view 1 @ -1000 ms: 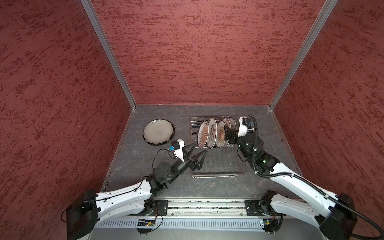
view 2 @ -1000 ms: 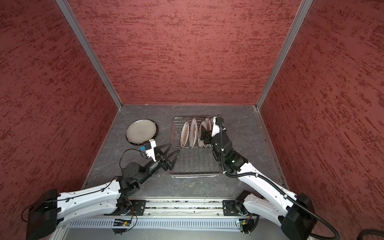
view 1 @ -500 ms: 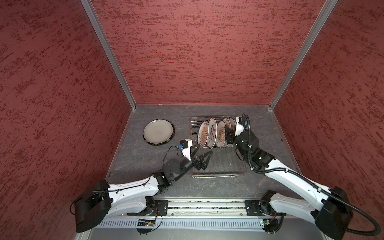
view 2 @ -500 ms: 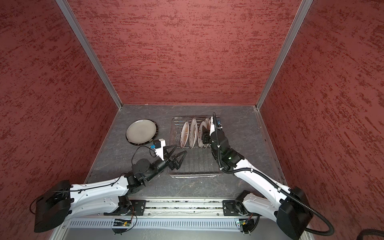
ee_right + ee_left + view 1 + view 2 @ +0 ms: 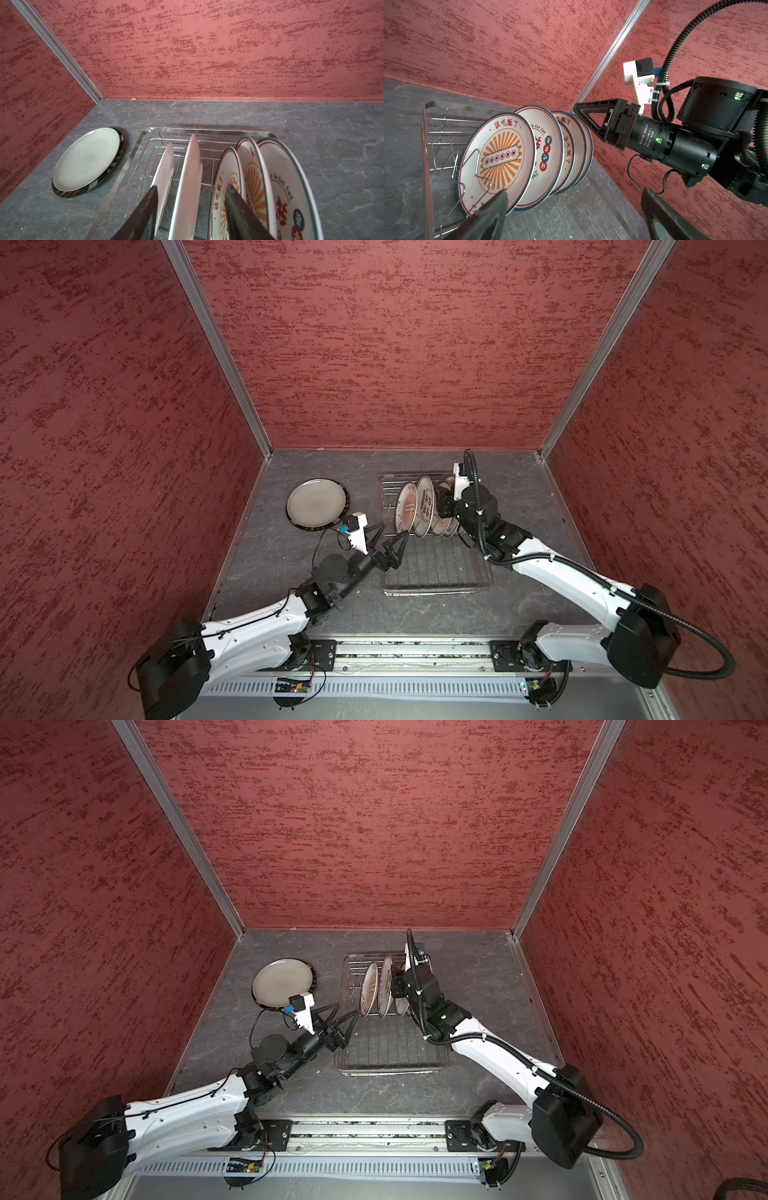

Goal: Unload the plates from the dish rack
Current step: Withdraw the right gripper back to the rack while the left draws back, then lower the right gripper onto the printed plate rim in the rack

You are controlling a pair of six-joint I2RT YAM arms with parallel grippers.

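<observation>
To your left, the red textured left wall (image 5: 104, 427) meets the rear wall (image 5: 395, 344) at an aluminium post (image 5: 216, 348). The grey veined tabletop (image 5: 519, 614) carries an off-white plate (image 5: 316, 502) lying flat on a dark-rimmed striped plate (image 5: 316, 526) near that wall. Just right of them, your left gripper (image 5: 394, 531) hangs empty, jaws spread wide, at the left edge of the dish rack (image 5: 436, 588). The patterned plates (image 5: 405, 506) stand on edge in the rack's far half. Your right gripper (image 5: 192, 186) is still in the air to the right of the tall plate (image 5: 187, 176), second in the row. It pinches nothing yet. Beyond is the right wall (image 5: 685, 448).
</observation>
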